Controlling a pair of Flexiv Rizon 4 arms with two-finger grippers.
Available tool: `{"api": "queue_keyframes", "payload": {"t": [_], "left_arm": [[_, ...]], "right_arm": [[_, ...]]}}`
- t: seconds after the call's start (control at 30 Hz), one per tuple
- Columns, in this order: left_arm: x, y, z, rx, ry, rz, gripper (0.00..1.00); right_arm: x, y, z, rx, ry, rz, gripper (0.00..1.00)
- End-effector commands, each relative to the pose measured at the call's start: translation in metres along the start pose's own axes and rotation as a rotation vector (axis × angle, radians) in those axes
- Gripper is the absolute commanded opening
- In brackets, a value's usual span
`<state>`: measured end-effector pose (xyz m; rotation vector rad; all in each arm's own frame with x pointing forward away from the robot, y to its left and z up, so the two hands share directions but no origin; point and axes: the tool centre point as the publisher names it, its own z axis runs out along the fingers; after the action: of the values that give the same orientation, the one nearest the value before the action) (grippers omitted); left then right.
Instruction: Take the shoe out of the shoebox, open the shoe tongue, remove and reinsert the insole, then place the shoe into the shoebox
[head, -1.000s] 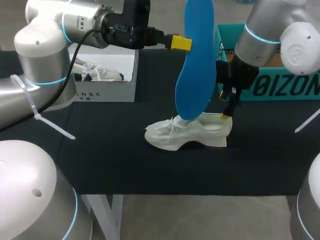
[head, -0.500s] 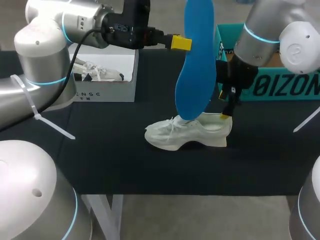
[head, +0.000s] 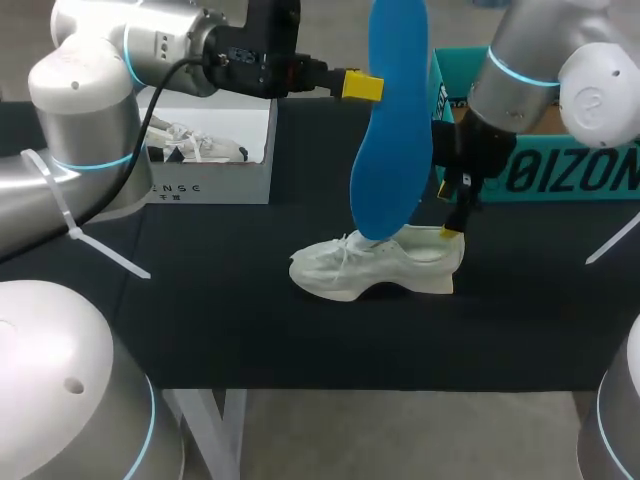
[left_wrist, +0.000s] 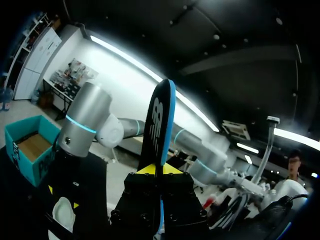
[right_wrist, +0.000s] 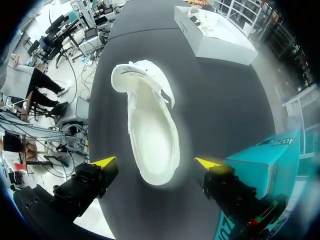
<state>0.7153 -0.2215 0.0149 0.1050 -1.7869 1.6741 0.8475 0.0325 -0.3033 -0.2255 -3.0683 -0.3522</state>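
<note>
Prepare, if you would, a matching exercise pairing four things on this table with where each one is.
1. blue foam insole
2. white lace-up sneaker
3. white cardboard shoebox
4. teal cardboard shoebox

A. on the black table, heel between the right gripper's open fingers
B. far right of the table
C. held upright in the left gripper
D. far left, holding another white shoe

Pairs: 1-C, 2-A, 3-D, 4-B.

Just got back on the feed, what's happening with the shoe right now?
The left tool is shut on the blue insole, holding it upright in the air above the shoe. The shoe sits on the table with no insole inside. The right tool is open, its fingers either side of the heel.
</note>
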Motion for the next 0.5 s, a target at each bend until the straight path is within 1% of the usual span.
{"api": "queue_keyframes", "payload": {"t": [0.03,0.1,0.13,0.17,0.27,0.37,0.43,0.5], "left_arm": [[0.000,0.000,0.000,0.000,0.000,0.000,0.00],[0.000,0.000,0.000,0.000,0.000,0.000,0.00],[0.000,0.000,0.000,0.000,0.000,0.000,0.00],[0.000,0.000,0.000,0.000,0.000,0.000,0.00],[0.000,0.000,0.000,0.000,0.000,0.000,0.00],[0.000,0.000,0.000,0.000,0.000,0.000,0.00],[0.000,0.000,0.000,0.000,0.000,0.000,0.00],[0.000,0.000,0.000,0.000,0.000,0.000,0.00]], "right_arm": [[-0.005,0.002,0.002,0.037,-0.010,0.019,1.00],[-0.012,0.005,0.005,0.040,-0.032,0.018,1.00],[-0.016,0.007,0.006,0.067,-0.038,0.035,1.00],[-0.020,0.010,0.008,0.077,-0.032,0.034,1.00],[-0.030,0.015,0.010,0.075,-0.051,0.009,1.00],[-0.037,0.020,0.012,0.092,-0.046,-0.010,1.00],[-0.043,0.024,0.016,0.080,-0.053,-0.042,1.00],[-0.048,0.031,0.027,0.059,-0.055,-0.088,1.00]]}}
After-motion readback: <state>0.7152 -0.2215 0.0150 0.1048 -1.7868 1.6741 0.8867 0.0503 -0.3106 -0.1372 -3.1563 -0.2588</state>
